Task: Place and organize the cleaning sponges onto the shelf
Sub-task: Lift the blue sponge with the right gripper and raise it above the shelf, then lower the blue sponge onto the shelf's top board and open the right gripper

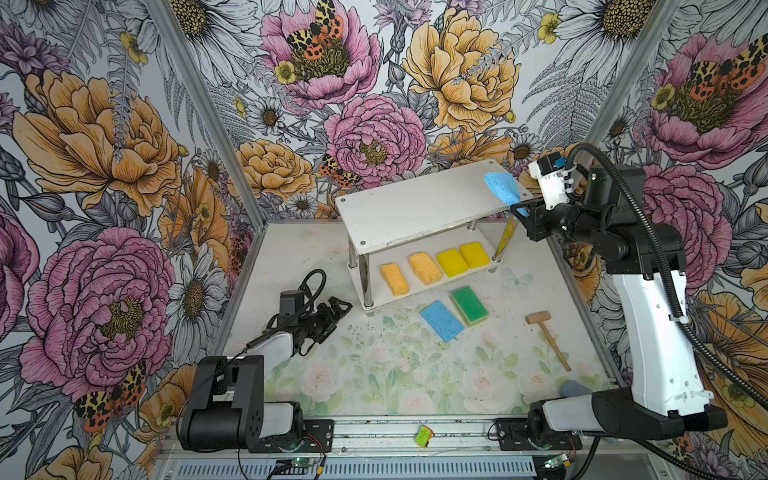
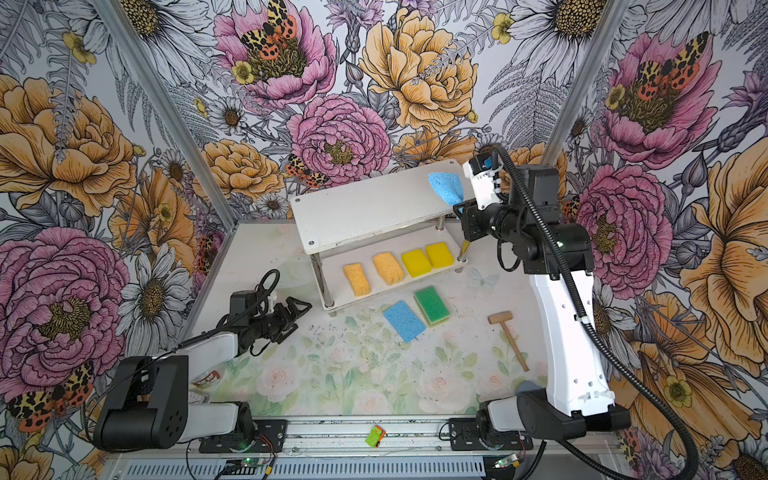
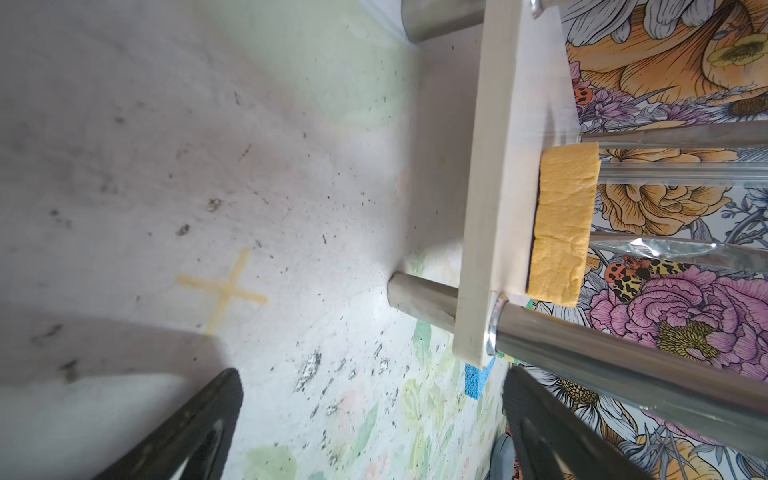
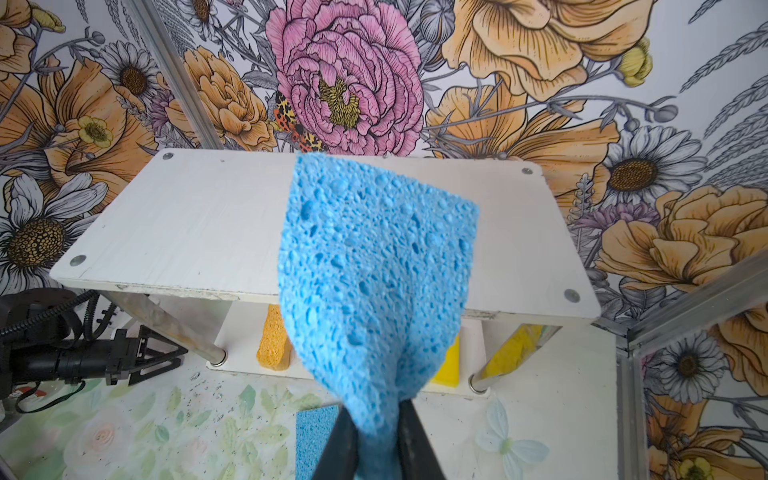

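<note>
The shelf [image 1: 415, 203] [image 2: 365, 212] stands at the back of the table. Its lower board carries two orange-yellow sponges [image 1: 394, 279] [image 1: 424, 268] and two bright yellow sponges [image 1: 452, 262] [image 1: 474, 254] in a row. My right gripper [image 1: 519, 210] [image 4: 376, 419] is shut on one end of a light blue sponge [image 1: 500, 187] [image 4: 374, 257], which it holds tilted over the right end of the bare top board [image 4: 187, 224]. A second blue sponge [image 1: 441, 321] and a green-topped sponge [image 1: 469, 306] lie on the table in front of the shelf. My left gripper [image 1: 340, 309] [image 3: 372, 382] is open and empty, left of the shelf's front leg [image 3: 419, 305].
A small wooden mallet [image 1: 548, 336] lies at the right of the table. A small green and orange item [image 1: 424, 436] sits on the front rail. A blue-grey object [image 1: 575, 388] lies by the right arm's base. Flowered walls close in the back and both sides.
</note>
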Robot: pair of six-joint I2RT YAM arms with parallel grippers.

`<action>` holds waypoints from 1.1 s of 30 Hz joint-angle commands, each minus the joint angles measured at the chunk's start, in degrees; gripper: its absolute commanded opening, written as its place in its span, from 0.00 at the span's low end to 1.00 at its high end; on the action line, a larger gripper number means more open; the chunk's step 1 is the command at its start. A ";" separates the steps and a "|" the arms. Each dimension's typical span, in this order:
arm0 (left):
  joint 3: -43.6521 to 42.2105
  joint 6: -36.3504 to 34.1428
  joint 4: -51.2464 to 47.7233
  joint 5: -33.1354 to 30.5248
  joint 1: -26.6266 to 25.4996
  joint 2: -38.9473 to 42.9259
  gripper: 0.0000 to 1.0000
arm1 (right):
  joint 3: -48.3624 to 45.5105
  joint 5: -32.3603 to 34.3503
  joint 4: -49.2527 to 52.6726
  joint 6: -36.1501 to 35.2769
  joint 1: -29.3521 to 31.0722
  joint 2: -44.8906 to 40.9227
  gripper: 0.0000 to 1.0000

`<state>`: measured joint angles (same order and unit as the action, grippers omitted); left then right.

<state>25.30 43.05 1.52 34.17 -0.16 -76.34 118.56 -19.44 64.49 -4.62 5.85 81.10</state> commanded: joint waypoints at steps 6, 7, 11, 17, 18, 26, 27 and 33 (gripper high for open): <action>0.57 -1.48 -0.51 1.09 0.58 2.10 0.99 | 14.29 -5.82 -0.34 -0.51 -5.43 10.30 0.14; 0.43 -1.45 -0.66 0.96 0.61 2.39 0.99 | 16.56 -7.14 -0.34 -0.19 -6.10 11.81 0.14; 0.23 -1.47 -1.71 0.69 0.68 3.68 0.99 | 24.44 -10.15 -0.33 1.25 -8.91 18.01 0.13; 0.19 -1.74 -3.77 0.05 1.03 6.10 0.99 | 29.01 -11.54 -0.48 3.43 -10.39 25.36 0.11; 0.14 -1.87 -4.11 0.02 1.11 6.43 0.99 | 29.01 -11.54 -0.44 3.63 -10.38 26.05 0.12; -0.50 -1.94 -5.24 -0.32 1.47 8.30 0.99 | 28.24 -10.45 -0.33 4.56 -9.71 31.44 0.11; -0.60 -1.85 -5.21 -0.30 1.48 8.46 0.99 | 27.92 -9.88 -0.33 4.54 -9.61 31.71 0.11; -2.15 -1.21 -5.44 -0.64 1.56 11.34 0.99 | 25.42 -7.02 -0.33 3.99 -8.62 32.60 0.13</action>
<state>24.40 42.52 -3.66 34.13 0.69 -66.98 145.08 -27.73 64.49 -0.91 -3.40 113.43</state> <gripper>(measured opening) 0.989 0.127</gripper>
